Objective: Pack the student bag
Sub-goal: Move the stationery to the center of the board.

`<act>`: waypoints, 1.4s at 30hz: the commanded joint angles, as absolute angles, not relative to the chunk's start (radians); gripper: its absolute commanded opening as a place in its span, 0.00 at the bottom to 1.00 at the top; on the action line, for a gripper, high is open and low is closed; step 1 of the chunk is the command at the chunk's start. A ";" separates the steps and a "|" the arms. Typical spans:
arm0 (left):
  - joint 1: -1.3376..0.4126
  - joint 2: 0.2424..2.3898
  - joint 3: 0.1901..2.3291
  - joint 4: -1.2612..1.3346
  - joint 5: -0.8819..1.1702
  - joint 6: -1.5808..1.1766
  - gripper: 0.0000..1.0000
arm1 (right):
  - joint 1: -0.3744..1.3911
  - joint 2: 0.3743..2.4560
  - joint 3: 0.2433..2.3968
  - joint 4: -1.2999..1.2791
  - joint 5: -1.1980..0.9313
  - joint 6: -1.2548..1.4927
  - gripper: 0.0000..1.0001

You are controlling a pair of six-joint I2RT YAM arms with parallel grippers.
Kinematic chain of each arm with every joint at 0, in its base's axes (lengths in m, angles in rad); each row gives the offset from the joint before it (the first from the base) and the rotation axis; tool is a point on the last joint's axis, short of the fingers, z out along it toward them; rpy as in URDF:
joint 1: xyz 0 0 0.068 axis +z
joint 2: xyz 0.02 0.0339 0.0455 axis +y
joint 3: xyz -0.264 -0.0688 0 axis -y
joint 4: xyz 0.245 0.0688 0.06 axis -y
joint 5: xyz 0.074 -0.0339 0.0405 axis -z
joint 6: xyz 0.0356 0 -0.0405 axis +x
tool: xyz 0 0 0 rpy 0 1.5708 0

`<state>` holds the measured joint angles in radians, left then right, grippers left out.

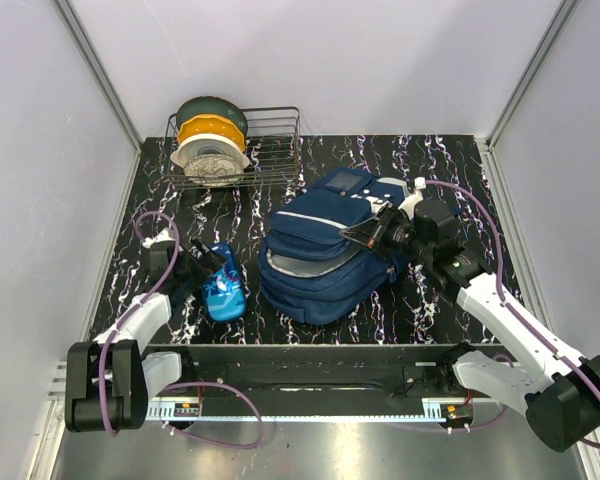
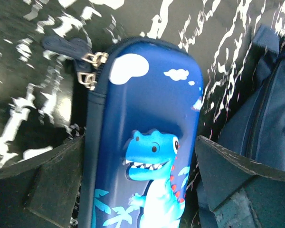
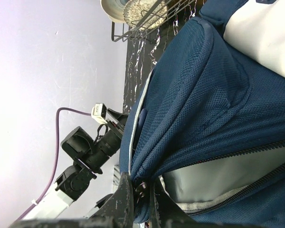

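Here, white walls (image 1: 380, 60), marbled surface (image 1: 440, 160); left pincer (image 2: 140, 161) gapes astride a dinosaur case (image 2: 147, 95), right pincer (image 3: 141, 194) clamps the student bag (image 1: 320, 260).

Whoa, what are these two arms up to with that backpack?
The right pincer is pinching the student bag at the edge of its unzipped opening. The left pincer stands wide open, a finger either side of a dinosaur pencil case on the table beside the bag, not yet gripping it.
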<state>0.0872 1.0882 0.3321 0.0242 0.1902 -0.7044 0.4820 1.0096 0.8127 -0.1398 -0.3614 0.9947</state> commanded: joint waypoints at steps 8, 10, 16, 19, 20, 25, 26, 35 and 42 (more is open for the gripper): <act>-0.167 1.140 0.394 -0.179 0.069 -0.638 0.99 | 0.480 1.020 0.833 0.067 -0.443 1.045 0.01; -0.201 1.160 0.397 -0.178 0.061 -0.644 0.99 | 0.480 1.019 0.828 0.069 -0.443 1.048 0.01; -0.259 1.178 0.403 -0.126 0.075 -0.696 0.97 | 0.482 1.023 0.819 0.069 -0.443 1.052 0.01; -0.287 1.195 0.391 -0.060 0.112 -0.736 0.96 | 0.480 1.022 0.810 0.071 -0.445 1.052 0.01; -0.291 1.198 0.381 -0.005 0.144 -0.744 0.96 | 0.480 1.023 0.807 0.071 -0.445 1.052 0.01; -0.301 1.235 0.299 0.196 0.253 -0.799 0.98 | 0.482 1.016 0.792 0.067 -0.445 1.055 0.01; -0.301 1.253 0.295 0.215 0.258 -0.798 0.98 | 0.482 1.014 0.787 0.067 -0.443 1.057 0.01; -0.319 1.310 0.285 0.219 0.285 -0.753 0.75 | 0.480 1.017 0.785 0.066 -0.446 1.058 0.01; -0.368 1.241 0.337 0.160 0.284 -0.724 0.36 | 0.480 1.020 0.784 0.066 -0.443 1.058 0.02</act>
